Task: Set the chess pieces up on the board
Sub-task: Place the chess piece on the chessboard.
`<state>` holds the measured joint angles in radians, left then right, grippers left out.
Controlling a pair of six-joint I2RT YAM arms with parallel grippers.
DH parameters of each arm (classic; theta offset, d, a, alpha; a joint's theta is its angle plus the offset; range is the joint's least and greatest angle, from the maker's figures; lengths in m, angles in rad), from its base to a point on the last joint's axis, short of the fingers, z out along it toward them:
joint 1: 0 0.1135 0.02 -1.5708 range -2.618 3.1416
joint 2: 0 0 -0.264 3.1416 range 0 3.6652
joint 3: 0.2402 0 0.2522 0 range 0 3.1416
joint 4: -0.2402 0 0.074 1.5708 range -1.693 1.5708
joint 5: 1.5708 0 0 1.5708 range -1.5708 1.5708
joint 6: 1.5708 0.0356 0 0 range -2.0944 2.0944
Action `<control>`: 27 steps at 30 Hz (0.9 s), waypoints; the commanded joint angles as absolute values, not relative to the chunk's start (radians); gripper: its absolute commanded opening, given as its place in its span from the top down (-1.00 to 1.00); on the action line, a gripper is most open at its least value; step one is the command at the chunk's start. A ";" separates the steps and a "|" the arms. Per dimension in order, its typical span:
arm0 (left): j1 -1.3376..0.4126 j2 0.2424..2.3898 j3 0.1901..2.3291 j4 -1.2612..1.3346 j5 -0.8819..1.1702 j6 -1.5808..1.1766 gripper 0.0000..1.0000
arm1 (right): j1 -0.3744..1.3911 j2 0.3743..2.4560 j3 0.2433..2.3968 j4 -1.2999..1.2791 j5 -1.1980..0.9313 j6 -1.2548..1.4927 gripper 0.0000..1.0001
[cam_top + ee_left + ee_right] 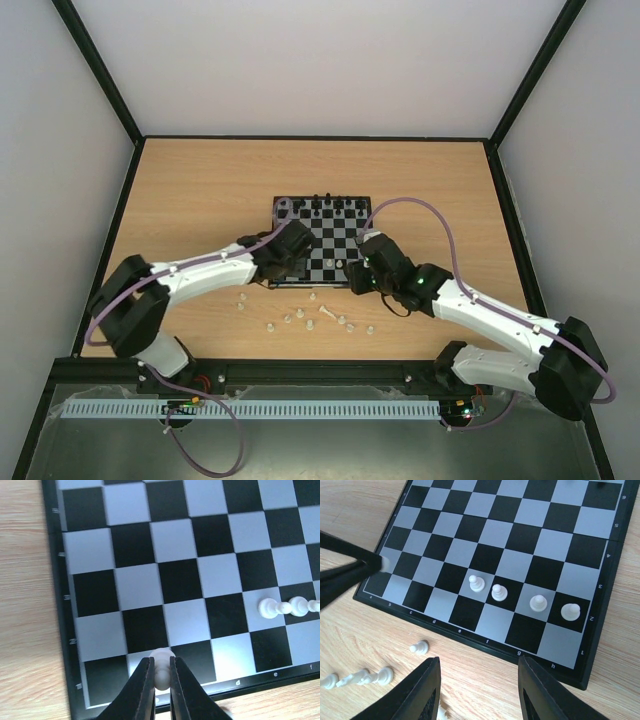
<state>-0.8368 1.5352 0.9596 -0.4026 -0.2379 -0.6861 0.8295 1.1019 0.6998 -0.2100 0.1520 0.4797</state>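
Note:
The board lies at the table's middle. My left gripper is shut on a whitish chess piece and holds it over the board's near left corner squares. Its fingers also show in the right wrist view. My right gripper is open and empty, over bare wood just in front of the board's near edge. Several white pawns stand in the second row on the right half. Loose whitish pieces lie on the table in front of the board, some left of my right gripper.
Black pieces stand along the board's far row. Two white pawns show at the right of the left wrist view. The wooden table is framed by black rails and white walls.

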 commanded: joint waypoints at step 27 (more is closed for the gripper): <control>-0.916 1.850 1.186 -0.379 -0.219 -0.651 0.80 | 0.823 1.068 0.676 -0.221 0.209 0.494 0.13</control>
